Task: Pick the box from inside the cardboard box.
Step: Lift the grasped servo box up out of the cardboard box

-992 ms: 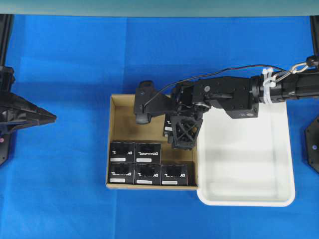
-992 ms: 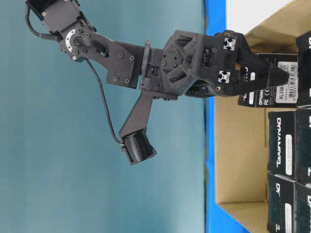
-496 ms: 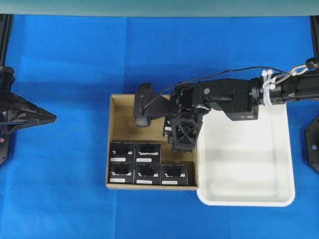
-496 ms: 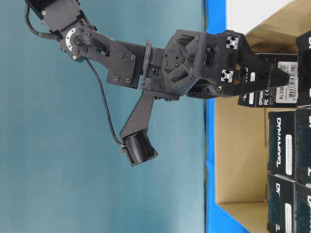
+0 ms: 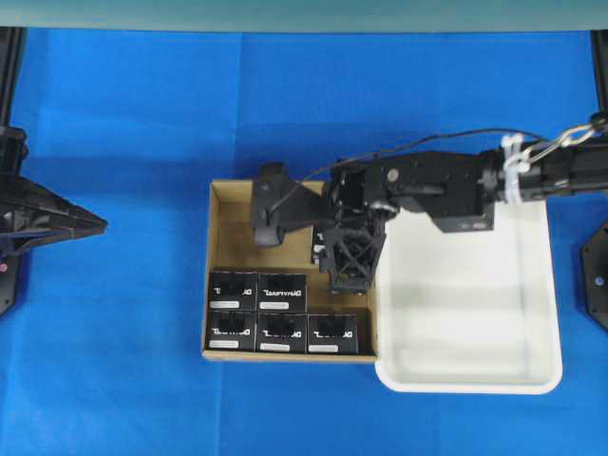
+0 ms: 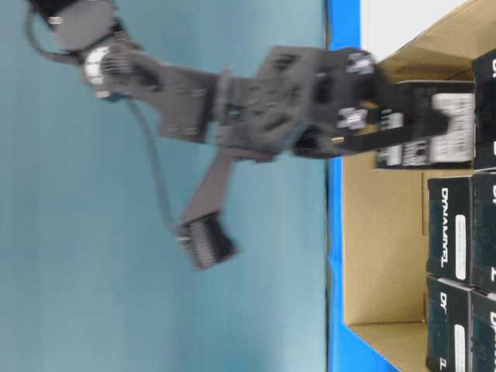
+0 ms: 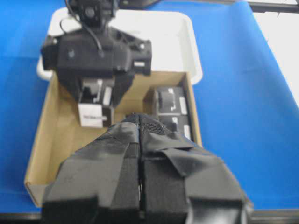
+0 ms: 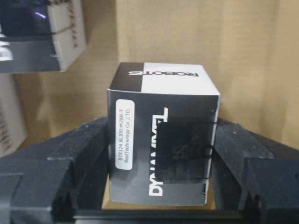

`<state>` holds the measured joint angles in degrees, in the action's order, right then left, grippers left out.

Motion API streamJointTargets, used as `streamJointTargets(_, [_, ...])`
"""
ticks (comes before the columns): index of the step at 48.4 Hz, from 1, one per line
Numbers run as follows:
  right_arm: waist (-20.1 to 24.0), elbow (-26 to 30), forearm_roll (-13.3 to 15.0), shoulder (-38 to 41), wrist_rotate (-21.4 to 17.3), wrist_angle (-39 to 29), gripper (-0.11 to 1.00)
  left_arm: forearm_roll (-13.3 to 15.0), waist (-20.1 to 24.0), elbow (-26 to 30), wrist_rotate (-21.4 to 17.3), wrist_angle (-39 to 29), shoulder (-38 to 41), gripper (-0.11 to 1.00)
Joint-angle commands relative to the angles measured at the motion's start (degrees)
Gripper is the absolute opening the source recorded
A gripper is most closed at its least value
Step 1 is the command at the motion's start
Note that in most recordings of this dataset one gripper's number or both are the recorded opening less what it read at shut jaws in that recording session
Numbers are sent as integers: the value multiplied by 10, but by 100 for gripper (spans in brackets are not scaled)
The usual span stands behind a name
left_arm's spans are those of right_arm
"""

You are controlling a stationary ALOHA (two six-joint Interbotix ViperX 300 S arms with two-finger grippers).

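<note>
The large brown corrugated cardboard box (image 5: 233, 247), roughly square with plain tan walls, sits on the blue table cover (image 5: 123, 142) near the middle of the overhead view, and a white plastic tray (image 5: 541, 294) lies touching its wall on the 3 o'clock side. Five small black rectangular boxes (image 5: 281, 292) with white lettering stand packed in two rows along the carton's 6 o'clock wall, three in the lower row and two above them toward 9 o'clock. The right gripper (image 5: 348, 269) reaches in from 3 o'clock over the tray and points down into the carton's 3 o'clock half. In the right wrist view its two black fingers (image 8: 70, 158) press against the two opposite sides of a sixth small black box (image 8: 163, 140), which carries white lettering and a narrow white label, so the jaws are pinched on it. That box stands inside the carton, near the tan wall behind it, and apart from the packed rows; whether it rests on the floor or is lifted off it I cannot tell. In the table-level view the same box (image 6: 434, 124) shows between the blurred fingers, just beside the carton's edge. The left gripper (image 5: 95, 224) waits at 9 o'clock of the overhead view, well apart from the carton, and the left wrist view shows its taped fingers (image 7: 121, 154) pressed together on nothing.
</note>
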<state>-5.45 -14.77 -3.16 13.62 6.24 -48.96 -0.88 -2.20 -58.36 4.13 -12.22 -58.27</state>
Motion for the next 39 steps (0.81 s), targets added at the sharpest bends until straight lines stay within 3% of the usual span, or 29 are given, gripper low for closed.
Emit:
streamJointTargets(1, [-7, 38, -2, -29, 1, -42, 63, -2, 0, 20, 0, 3, 2, -7])
streamJointTargets(21, [-45, 188, -2, -132, 57, -294, 63, -2, -1, 24, 2, 3, 2, -7])
streamJointTargets(30, [-54, 221, -2, -166, 59, -354, 63, -2, -1, 25, 2, 3, 2, -7])
streamJointTargets(39, [-62, 222, -1, -201, 59, -372, 63, -2, 0, 25, 2, 3, 1, -7])
